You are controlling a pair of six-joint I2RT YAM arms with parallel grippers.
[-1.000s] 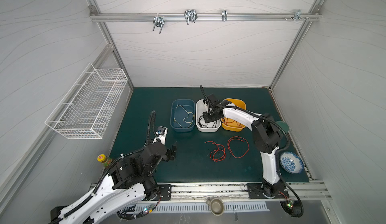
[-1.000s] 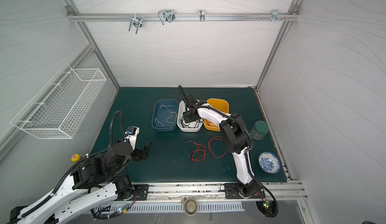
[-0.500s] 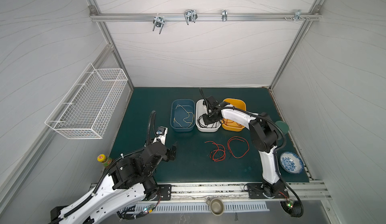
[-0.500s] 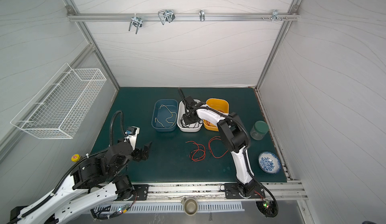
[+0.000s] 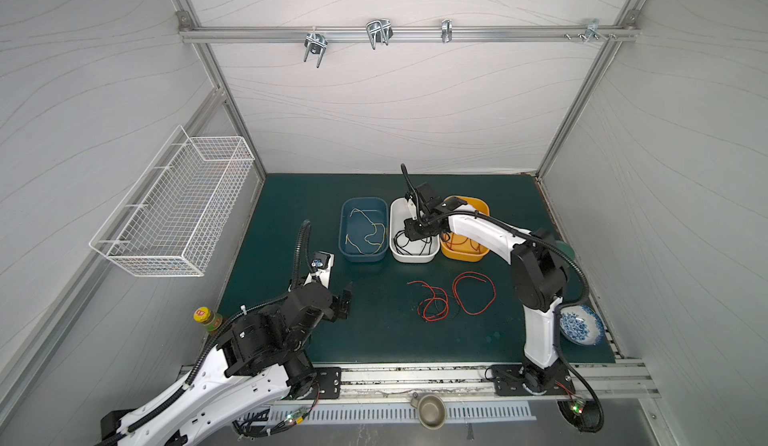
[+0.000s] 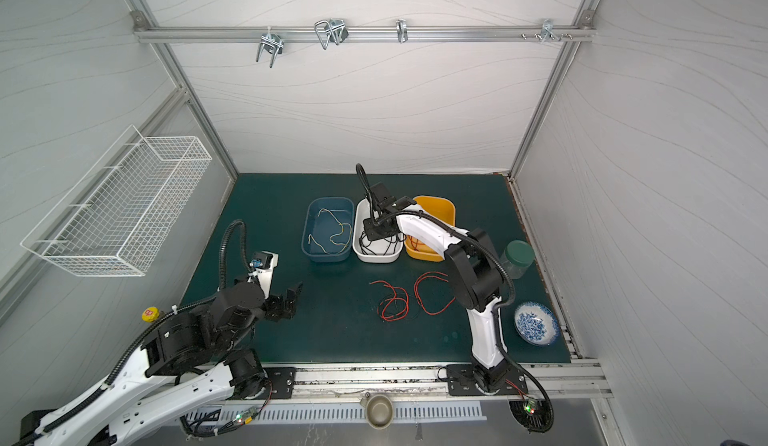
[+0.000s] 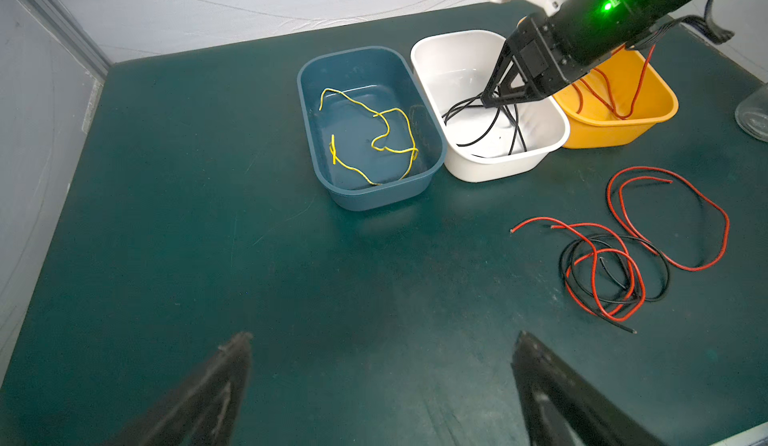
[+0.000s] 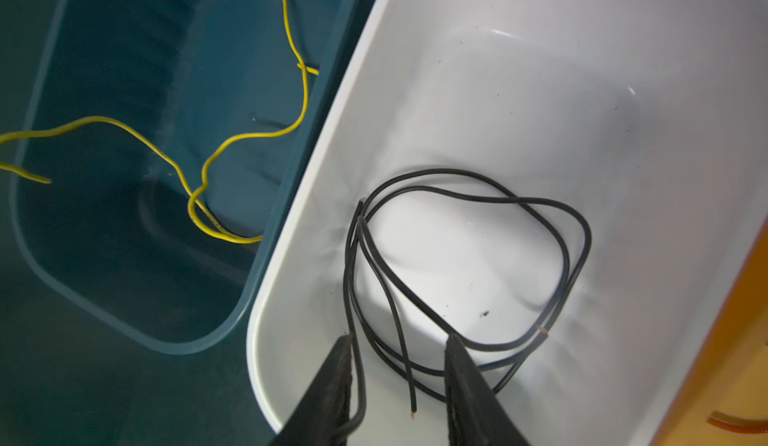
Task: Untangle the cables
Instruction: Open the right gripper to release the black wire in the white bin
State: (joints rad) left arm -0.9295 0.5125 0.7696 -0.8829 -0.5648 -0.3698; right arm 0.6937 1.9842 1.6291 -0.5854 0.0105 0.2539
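Your right gripper (image 8: 398,340) is hanging in the white bin (image 8: 316,198), jaws apart, with black cables (image 8: 588,236) lying loose between them. Left gripper (image 7: 383,335) is hovering wide open and empty over the mat (image 7: 208,215). Yellow cable (image 7: 409,131) is sitting in the blue bin (image 7: 374,198), and a red-black tangle (image 7: 602,265) is lying on the mat.

No legible text anywhere

Three tubs (image 5: 413,257) are set in a row on the mat (image 5: 291,215), cables (image 8: 257,134) laid in each; more, seemingly tangled, lie before them.
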